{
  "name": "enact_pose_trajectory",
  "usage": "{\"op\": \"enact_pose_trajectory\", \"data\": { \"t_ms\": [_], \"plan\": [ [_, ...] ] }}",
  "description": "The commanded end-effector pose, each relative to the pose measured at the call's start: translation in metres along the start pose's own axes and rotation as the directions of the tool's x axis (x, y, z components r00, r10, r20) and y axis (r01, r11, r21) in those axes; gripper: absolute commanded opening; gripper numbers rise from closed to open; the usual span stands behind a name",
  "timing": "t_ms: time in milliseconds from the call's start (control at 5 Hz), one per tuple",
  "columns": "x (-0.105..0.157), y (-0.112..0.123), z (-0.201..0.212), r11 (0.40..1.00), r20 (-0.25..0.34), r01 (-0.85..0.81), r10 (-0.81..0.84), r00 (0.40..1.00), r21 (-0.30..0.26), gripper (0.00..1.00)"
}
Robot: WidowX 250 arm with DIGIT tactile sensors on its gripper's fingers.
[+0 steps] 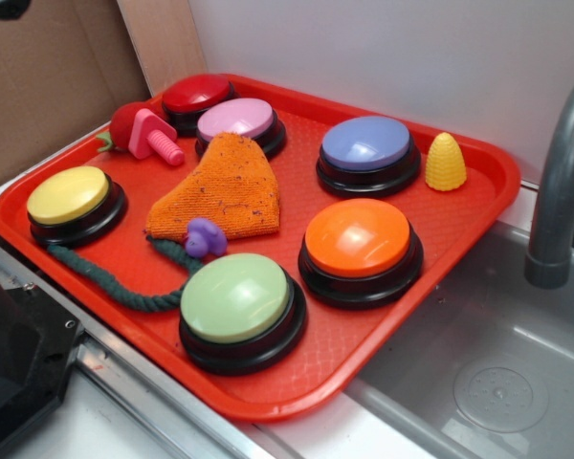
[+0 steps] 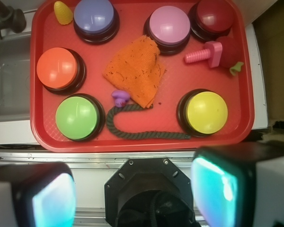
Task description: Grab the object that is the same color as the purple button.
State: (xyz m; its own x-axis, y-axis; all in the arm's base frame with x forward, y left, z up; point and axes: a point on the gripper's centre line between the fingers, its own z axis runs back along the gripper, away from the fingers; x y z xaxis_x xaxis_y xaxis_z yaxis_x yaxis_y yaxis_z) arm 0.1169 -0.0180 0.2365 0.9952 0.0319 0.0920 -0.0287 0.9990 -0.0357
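A plain white wall (image 1: 383, 48) stands behind the bench, with brown cardboard sheeting (image 1: 48, 76) propped at the far left corner. A recessed stainless steel sink basin (image 1: 488, 373) lies just beside, with a curved grey metal faucet (image 1: 560, 182) over it. Lighting is even.

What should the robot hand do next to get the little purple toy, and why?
Probably move forward over the tray and lower toward the purple toy. The gripper is open but back off the tray's near edge, and the toy lies free between the orange cloth and the green rope.
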Motion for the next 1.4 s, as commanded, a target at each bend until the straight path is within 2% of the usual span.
{"op": "enact_pose_trajectory", "data": {
  "t_ms": [0,200,400,600,800,1000,1200],
  "plan": [
    [0.000,0.000,0.000,1.000,0.000,0.000,0.000,1.000,0.000,1.00],
    [0.005,-0.001,-0.013,0.994,-0.013,-0.103,0.103,0.995,-0.021,1.00],
    [0.012,-0.002,-0.033,0.952,0.007,-0.301,0.302,0.953,-0.046,1.00],
    [0.027,0.002,-0.056,0.861,0.033,-0.507,0.508,0.861,-0.036,1.00],
    [0.040,0.011,-0.083,0.720,0.084,-0.690,0.693,0.716,-0.069,1.00],
    [0.052,0.016,-0.109,0.651,0.133,-0.753,0.758,0.639,-0.091,1.00],
    [0.059,0.017,-0.134,0.625,0.161,-0.778,0.777,0.609,-0.072,1.00]
  ]
}}
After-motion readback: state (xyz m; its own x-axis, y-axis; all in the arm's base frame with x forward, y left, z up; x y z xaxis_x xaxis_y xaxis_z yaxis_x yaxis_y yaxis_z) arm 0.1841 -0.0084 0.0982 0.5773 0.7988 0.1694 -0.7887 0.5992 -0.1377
